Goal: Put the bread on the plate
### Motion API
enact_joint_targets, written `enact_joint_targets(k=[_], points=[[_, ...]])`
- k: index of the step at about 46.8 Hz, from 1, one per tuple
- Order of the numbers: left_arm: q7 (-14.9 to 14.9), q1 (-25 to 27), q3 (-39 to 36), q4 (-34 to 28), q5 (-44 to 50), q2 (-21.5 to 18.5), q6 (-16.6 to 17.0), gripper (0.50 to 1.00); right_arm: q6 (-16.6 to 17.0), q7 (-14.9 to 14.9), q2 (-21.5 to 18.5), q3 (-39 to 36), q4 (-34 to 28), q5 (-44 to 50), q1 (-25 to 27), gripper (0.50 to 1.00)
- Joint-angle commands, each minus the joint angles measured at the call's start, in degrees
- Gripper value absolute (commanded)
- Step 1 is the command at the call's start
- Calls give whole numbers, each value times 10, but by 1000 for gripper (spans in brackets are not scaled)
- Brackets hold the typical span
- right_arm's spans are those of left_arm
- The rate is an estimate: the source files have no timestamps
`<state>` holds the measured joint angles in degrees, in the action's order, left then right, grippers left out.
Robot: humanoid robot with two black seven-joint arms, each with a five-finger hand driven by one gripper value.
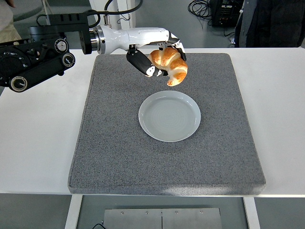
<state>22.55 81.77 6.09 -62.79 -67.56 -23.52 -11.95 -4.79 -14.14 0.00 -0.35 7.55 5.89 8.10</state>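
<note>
At nine to ten o'clock on the white desk [38, 138], the left arm [43, 59] reaches in from the picture's left edge, its black jointed segments giving way to a white forearm that stretches toward twelve o'clock. No brand, label or writing can be read anywhere on the arm or the other things. Its hand [159, 55] is closed around the bread [170, 67], a golden-brown croissant, with dark fingers [143, 66] curled under the near side and white-tipped ones over the top. The bread hangs in the air above the grey mat [109, 143], one pointed end drooping down. It sits at about twelve o'clock from the plate [169, 116], close to the far rim but not touching the plate and not yet over its middle. The plate is pale, round and bare, lying flat near the mat's centre. The mat covers most of the desk's middle, its corners rounded. At one to two o'clock, beyond the desk's far edge, a dark cloth hangs partly in view, with black cables [200, 7] on the floor nearby.
</note>
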Motion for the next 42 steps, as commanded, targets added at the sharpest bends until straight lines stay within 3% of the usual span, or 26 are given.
enact_joint_targets(k=[1,10,21,42], points=[[0,-1,-1,1,-7,15,0,500,0,0,0,0,0,0,0,1000],[0,-7,-31,29,-48,54,7,500,0,0,0,0,0,0,1,1000],[2,-18,-93,56,-47,93,56,500,0,0,0,0,0,0,0,1000],[2,-82,-96,133,-48,161,83,500,0,0,0,0,0,0,1,1000]])
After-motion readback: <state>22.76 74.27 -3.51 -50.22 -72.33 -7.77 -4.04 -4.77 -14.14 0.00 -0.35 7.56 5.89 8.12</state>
